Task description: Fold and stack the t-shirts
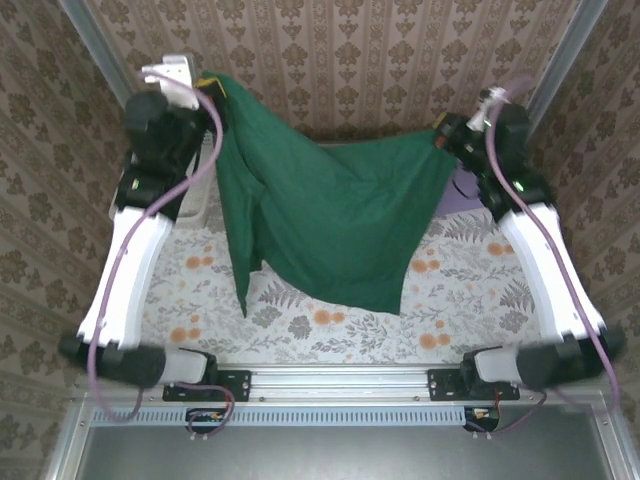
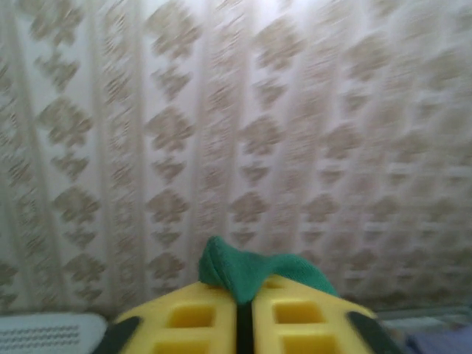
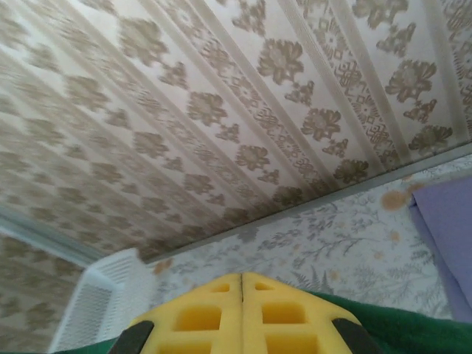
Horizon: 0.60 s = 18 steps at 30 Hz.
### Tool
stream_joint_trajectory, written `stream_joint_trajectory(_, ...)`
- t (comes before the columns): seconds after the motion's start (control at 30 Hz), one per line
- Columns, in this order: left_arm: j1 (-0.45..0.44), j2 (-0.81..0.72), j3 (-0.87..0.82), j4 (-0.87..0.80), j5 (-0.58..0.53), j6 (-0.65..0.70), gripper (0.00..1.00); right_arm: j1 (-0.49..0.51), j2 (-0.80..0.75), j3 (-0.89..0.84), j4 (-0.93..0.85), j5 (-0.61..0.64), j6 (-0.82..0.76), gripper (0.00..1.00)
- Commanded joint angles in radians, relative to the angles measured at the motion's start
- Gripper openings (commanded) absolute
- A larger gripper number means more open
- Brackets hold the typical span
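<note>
The green t-shirt (image 1: 330,215) hangs spread above the middle of the table (image 1: 470,300). The left gripper (image 1: 207,86) clamps one top corner near the far-left corner, and the right gripper (image 1: 441,136) clamps the other near the far-right. The right arm hides most of the lilac t-shirt (image 1: 462,195) by the right edge, and the left arm covers much of the white basket (image 3: 96,299) at the left edge.

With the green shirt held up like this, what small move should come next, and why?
Probably lower both grippers together, easing the cloth down flat onto the table. The green t-shirt hangs stretched in the air between the left gripper and the right gripper, both shut on it, with its lower part draping toward the table, so it cannot be folded yet.
</note>
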Motion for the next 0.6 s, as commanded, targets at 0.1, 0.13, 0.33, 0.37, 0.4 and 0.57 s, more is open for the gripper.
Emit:
stream_joint_trajectory(0.1,0.095,0.447,0.489,-0.422,-0.158,-0.111,0.88,0.035,0.511,0.573,-0.458,0.13,-0.095,0.56)
stream_joint_trajectory(0.13,0.097,0.496,0.574,-0.513,-0.177,-0.128,0.99,0.039,0.565,0.67,-0.542,0.139,-0.105,0.64)
stream_joint_trajectory(0.33,0.037,0.273,0.186,-0.438,-0.126,-0.189,1.0,0.066,0.363,0.34,-0.444,0.038,-0.099,0.73)
stream_joint_trajectory(0.37,0.02,0.205,0.07,-0.394,-0.129,-0.208,0.99,0.066,0.278,0.166,-0.356,-0.009,-0.062,0.74)
stream_joint_trajectory(0.4,0.002,0.142,-0.024,-0.366,-0.124,-0.21,0.98,0.067,0.205,0.028,-0.289,-0.049,-0.026,0.75)
stream_joint_trajectory(0.57,-0.124,-0.061,-0.337,-0.467,-0.133,-0.197,0.86,0.095,-0.099,-0.55,-0.122,-0.193,0.062,0.74)
